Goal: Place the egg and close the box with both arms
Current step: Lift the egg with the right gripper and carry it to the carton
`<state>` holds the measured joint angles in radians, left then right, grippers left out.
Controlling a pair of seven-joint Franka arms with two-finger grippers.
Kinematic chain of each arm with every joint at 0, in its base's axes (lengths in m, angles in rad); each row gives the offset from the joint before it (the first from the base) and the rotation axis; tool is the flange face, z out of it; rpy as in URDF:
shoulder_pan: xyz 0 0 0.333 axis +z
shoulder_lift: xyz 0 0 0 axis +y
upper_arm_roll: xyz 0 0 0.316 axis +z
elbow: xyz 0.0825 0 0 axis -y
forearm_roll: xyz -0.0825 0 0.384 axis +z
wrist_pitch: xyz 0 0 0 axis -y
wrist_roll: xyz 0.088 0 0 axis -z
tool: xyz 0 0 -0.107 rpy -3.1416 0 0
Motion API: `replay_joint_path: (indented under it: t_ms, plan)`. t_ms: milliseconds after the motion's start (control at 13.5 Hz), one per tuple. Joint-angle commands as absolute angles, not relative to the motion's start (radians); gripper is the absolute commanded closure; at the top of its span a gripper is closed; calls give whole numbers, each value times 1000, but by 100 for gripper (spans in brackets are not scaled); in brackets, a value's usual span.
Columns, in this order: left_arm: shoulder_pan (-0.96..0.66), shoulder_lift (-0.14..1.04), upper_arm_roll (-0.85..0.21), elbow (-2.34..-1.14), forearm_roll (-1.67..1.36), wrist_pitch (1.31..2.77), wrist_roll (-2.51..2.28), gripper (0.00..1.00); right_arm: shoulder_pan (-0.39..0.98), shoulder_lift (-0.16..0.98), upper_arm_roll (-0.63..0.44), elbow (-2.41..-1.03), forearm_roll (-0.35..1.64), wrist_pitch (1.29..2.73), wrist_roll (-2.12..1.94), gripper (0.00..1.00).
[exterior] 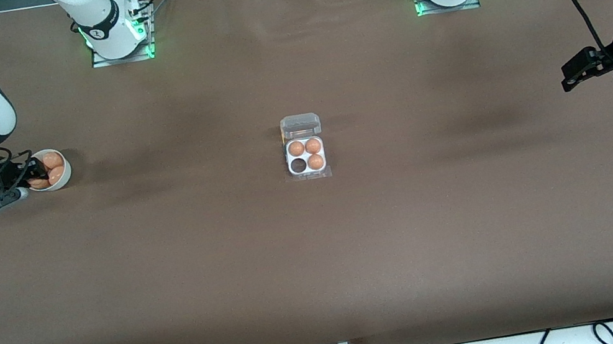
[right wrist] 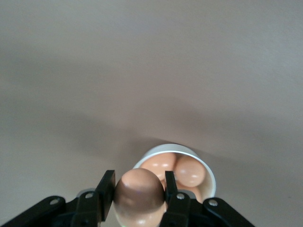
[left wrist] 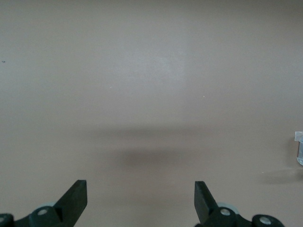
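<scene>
Egg: the egg [right wrist: 139, 194] sits clamped between the two black fingers [right wrist: 106, 189] of the right gripper [right wrist: 138, 191], one finger pressed to each side of it, its rounded top standing above the fingertips.
Egg's place: it is held just over the rim of the white bowl [right wrist: 203, 170], which lies at the right arm's end of the table [exterior: 321, 257].
Right gripper: in the front view the right gripper [exterior: 32, 173] is at the bowl [exterior: 64, 174], its fingers closed on the egg; the egg itself is hard to make out in that view.
Bowl contents: more tan-orange eggs [right wrist: 182, 170] lie inside the bowl, touching each other.
Box: the box [exterior: 304, 147] stands near the middle of the table, well apart from the bowl, with its clear lid [exterior: 300, 125] swung open on the side toward the robots' bases.
Box cells: three eggs [exterior: 315, 161] fill three cells of the white tray; the fourth cell [exterior: 298, 164], on the side nearer the front camera and toward the right arm's end, is dark and unfilled.
Left gripper: the left gripper [exterior: 579, 73] waits above bare table at the left arm's end, well apart from the box.
Left fingers: the left wrist view shows its fingers [left wrist: 75, 198] spread wide with nothing between them.
</scene>
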<state>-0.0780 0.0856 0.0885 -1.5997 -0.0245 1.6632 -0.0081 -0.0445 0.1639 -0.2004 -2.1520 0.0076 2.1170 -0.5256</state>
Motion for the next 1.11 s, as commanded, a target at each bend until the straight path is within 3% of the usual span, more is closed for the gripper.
replay_joint_path:
  t_ms: [0, 371, 594, 1040]
  plan:
    - [-77, 91, 87, -1574, -12, 1641, -15, 0, -20, 251, -196, -1952, 131, 1903, -526, 66]
    - [-77, 91, 87, -1574, -12, 1641, -15, 0, 8, 441, -190, -1717, 365, 1734, -470, 66]
    - [-77, 91, 87, -1572, -12, 1641, -14, 0, 72, 514, -190, -1657, 507, 1727, -365, 66]
    - [-77, 91, 87, -1566, -12, 1641, -15, 0, 155, 546, -164, -1629, 796, 1727, -24, 66]
